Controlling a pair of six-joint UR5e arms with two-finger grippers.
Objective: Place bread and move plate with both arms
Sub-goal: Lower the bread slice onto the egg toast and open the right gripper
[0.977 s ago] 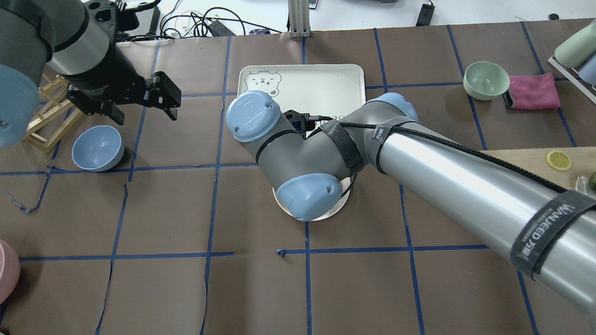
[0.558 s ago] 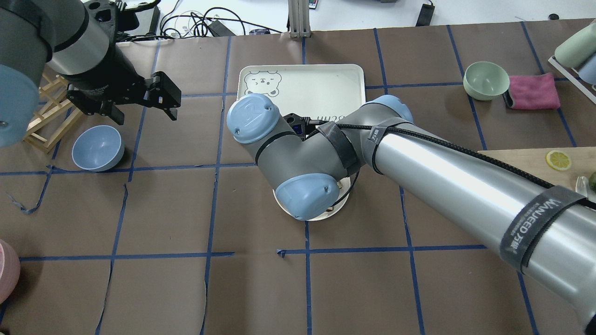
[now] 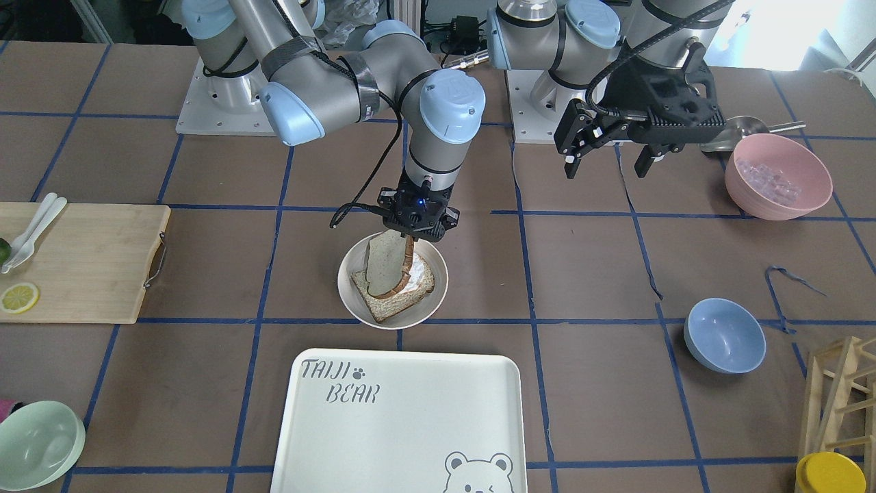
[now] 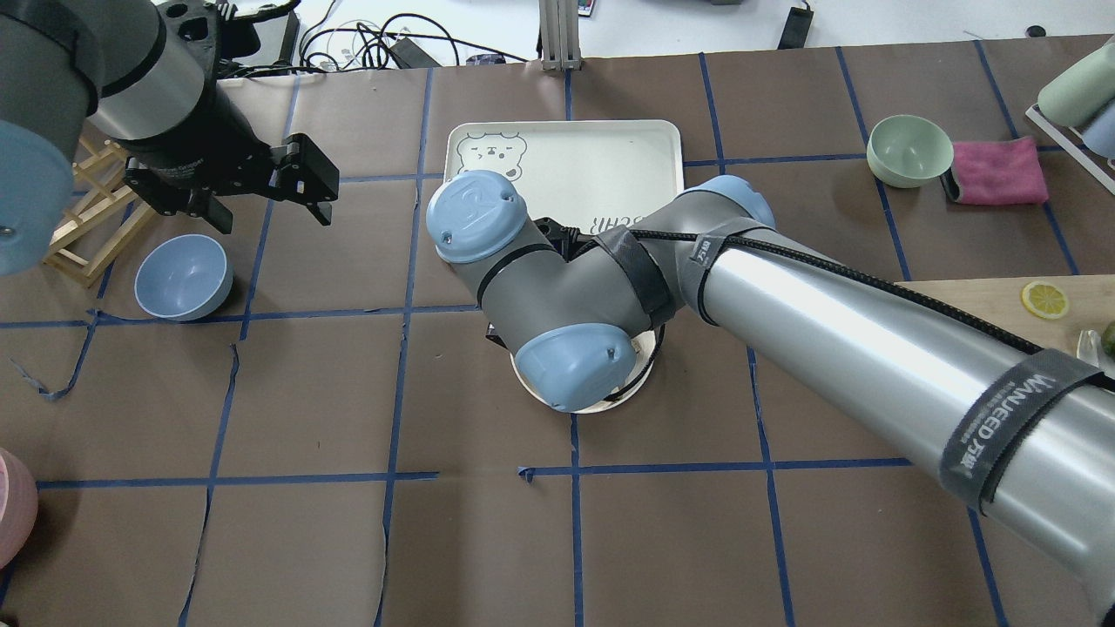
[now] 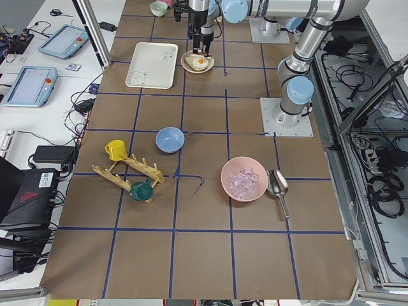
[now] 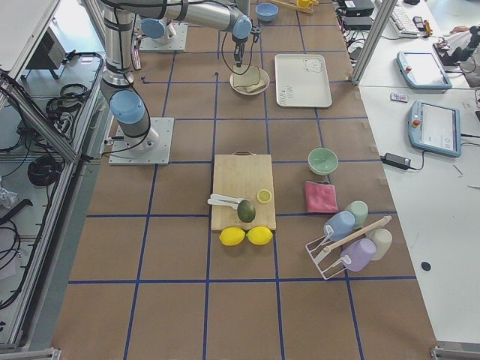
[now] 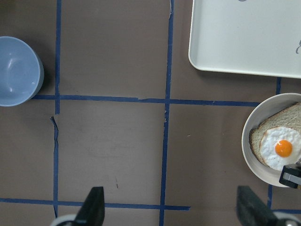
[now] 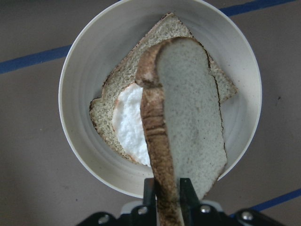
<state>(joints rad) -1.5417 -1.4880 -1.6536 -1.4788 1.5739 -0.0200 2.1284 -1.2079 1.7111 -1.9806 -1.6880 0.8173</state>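
Observation:
My right gripper (image 3: 413,235) is opening around the top edge of the plain bread slice (image 3: 382,263). The slice hangs nearly upright, its lower end down over the small round plate (image 3: 351,298). In the right wrist view the gripper's fingers are opening around the crust of the bread (image 8: 188,127) above the plate (image 8: 75,94), where a slice with fried egg (image 8: 122,117) lies. In the overhead view the right arm hides all but the plate rim (image 4: 592,406). My left gripper (image 3: 609,154) is open and empty, held above the table to the plate's side; it also shows in the overhead view (image 4: 270,213).
The white TAIJI BEAR tray (image 3: 404,424) lies just beyond the plate. A blue bowl (image 3: 724,334), a pink bowl of ice (image 3: 777,174) and a wooden rack (image 3: 842,397) are on my left side. A cutting board (image 3: 82,260) and a green bowl (image 3: 37,444) are on my right.
The right arm's wrist has shifted slightly back over the plate, uncovering more of the tray's lettering. The left arm has not moved.

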